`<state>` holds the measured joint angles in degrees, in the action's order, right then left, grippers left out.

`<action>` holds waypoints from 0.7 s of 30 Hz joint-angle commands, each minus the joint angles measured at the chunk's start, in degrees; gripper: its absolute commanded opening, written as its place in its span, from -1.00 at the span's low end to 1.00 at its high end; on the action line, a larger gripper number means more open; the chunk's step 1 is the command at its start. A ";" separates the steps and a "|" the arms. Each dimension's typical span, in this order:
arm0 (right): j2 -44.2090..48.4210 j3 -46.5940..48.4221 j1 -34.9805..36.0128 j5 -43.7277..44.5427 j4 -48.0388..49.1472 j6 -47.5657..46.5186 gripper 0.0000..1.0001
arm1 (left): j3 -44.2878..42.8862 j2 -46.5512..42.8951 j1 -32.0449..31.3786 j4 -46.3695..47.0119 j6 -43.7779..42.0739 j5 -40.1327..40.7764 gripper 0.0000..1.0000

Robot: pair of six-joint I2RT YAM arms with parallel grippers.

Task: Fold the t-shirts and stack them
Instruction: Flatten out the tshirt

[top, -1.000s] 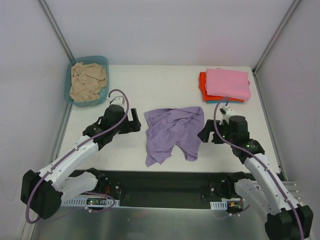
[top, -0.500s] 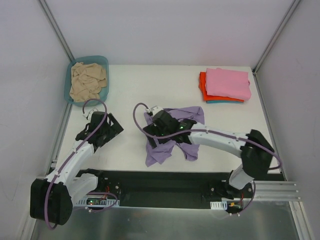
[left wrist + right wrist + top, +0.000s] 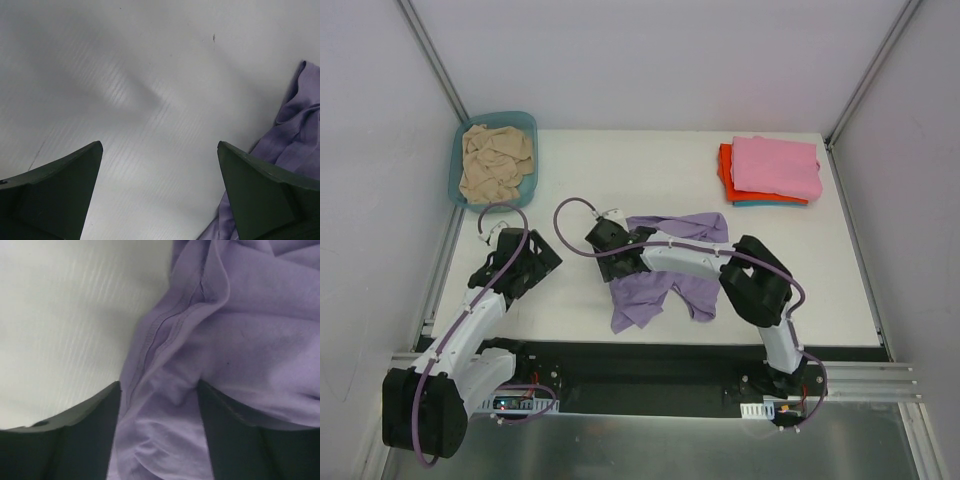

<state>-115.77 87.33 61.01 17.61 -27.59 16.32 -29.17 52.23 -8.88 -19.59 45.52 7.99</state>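
Right wrist view: right gripper, jaws apart, astride a seamed fold at the left side of the lavender t-shirt, which lies crumpled on the table toward its near edge. Left gripper, jaws wide, over bare table. Since a second ago: right arm crossed from the shirt's right side; left gripper withdrew toward the left edge

5 tees, 1 ea: purple, pink, orange, teal, beige; 1 basin.
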 commanded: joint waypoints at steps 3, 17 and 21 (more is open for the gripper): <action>-3.77 5.04 0.33 2.16 -1.58 2.05 -0.36 | 0.34 -1.34 0.54 0.17 -0.25 0.63 0.99; 26.54 -2.25 0.25 15.76 -2.72 -9.11 -0.89 | -0.71 0.15 0.54 1.40 -2.98 -6.22 0.98; 37.50 -6.89 -1.33 23.87 -11.32 -6.83 -0.88 | -1.50 2.61 0.53 3.85 -3.85 -11.41 0.99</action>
<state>-88.16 84.95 60.99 30.20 -30.87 9.78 -29.10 52.88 -8.88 -18.52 43.66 2.83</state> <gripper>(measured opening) 0.061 0.992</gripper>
